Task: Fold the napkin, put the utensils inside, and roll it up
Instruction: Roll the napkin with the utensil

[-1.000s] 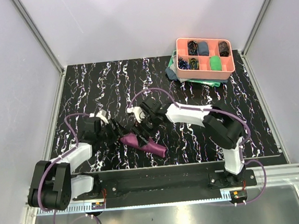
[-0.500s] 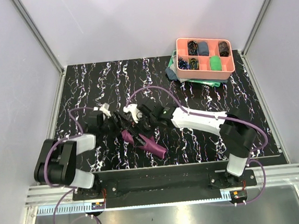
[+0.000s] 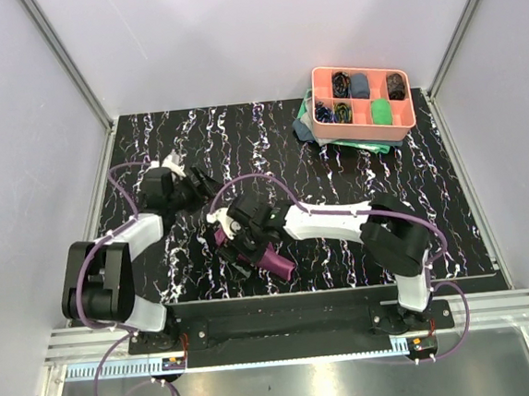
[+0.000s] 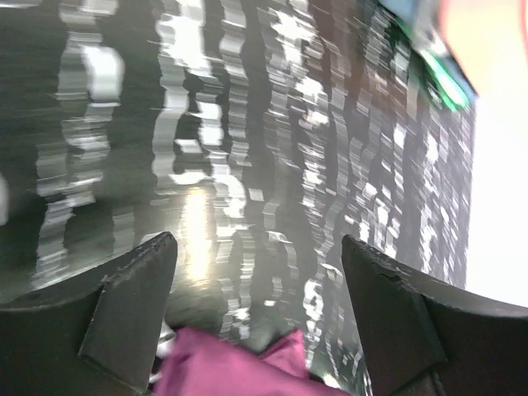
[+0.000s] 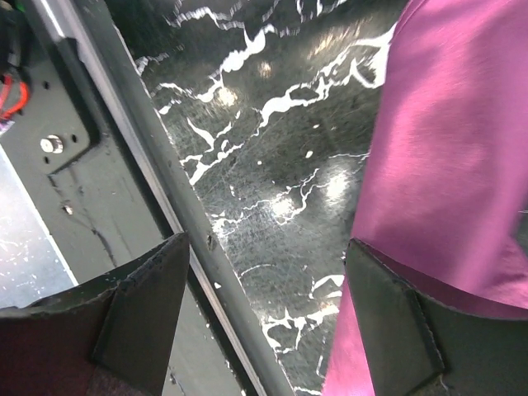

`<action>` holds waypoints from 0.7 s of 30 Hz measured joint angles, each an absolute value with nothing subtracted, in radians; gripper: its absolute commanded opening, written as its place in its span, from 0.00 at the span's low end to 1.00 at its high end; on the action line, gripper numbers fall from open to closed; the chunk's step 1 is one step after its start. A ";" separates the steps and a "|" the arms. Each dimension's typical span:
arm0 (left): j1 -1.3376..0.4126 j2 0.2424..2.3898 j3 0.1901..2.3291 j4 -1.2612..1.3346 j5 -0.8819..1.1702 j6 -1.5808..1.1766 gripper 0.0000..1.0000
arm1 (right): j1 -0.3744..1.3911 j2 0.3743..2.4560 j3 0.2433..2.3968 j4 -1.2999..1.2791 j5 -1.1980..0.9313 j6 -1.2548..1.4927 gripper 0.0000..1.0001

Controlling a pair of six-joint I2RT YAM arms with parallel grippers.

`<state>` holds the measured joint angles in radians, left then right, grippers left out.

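The napkin [image 3: 277, 262] lies on the surface [image 3: 149, 143] near its 6 o'clock edge. The right hand [image 3: 234, 242] sits over the napkin's 9 o'clock end. The left hand [image 3: 200, 183] is apart from the napkin, at its 11 o'clock. In the surface's 1 o'clock corner, a tray [image 3: 363, 135] holding small rolls [image 3: 359, 85] rests on a cloth [image 3: 306, 125].

The napkin [image 5: 462, 140] is a smooth cloth with a soft satin sheen (clearest in the right wrist view). It lies at about 6 o'clock on the table [image 3: 194, 139], whose black, white-veined top looks like polished stone or laminate and throws back glossy glare. At 1 o'clock the tray [image 3: 361, 132] is matt coral plastic, and the fingers [image 5: 136, 313] of the right gripper [image 5: 266, 247] are matt black plastic with a faintly rough grain.
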<state>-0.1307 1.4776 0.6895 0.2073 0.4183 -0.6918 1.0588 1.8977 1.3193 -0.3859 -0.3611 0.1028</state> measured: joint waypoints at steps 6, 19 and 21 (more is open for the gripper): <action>-0.029 1.325 0.679 0.026 0.320 -0.670 0.94 | 1.071 1.953 1.320 -0.386 -0.337 0.123 0.84; 0.014 1.093 0.691 -0.203 0.302 -0.607 0.98 | 1.034 1.982 1.341 -0.387 -0.233 0.139 0.84; 0.023 1.082 0.696 -0.227 0.303 -0.600 0.98 | 1.011 1.988 1.349 -0.387 -0.222 0.139 0.84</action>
<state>0.0231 1.0824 0.6956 -0.2268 0.3035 -0.6003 1.0115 1.9884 1.3491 -0.3866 -0.2218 0.1390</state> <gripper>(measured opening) 0.973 0.842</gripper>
